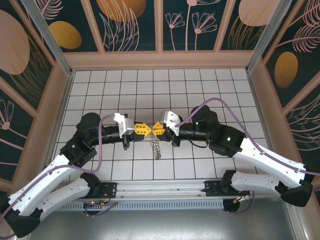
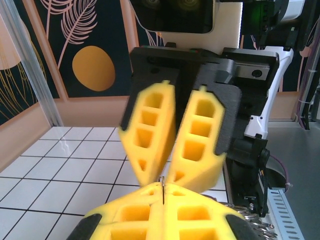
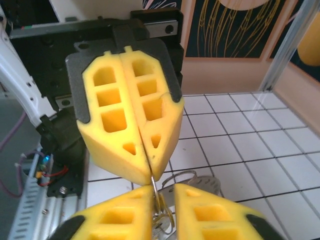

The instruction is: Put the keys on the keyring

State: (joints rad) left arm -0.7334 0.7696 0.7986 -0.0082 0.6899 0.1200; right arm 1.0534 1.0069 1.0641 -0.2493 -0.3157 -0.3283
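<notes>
Keyring (image 1: 156, 146) pinched, left claw (image 2: 162, 192), right claw (image 3: 161, 196), above table (image 1: 130, 165)

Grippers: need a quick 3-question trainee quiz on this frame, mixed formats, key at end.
1. True or false: the left gripper is shut on a thin metal piece.
2. Where do it and the right gripper meet? A) at the back wall B) tip to tip above the middle of the table C) by the left wall
3. Fill in: the ring loops sit between the right gripper's ____ fingers.
Key: 1 true; 2 B; 3 yellow.
</notes>
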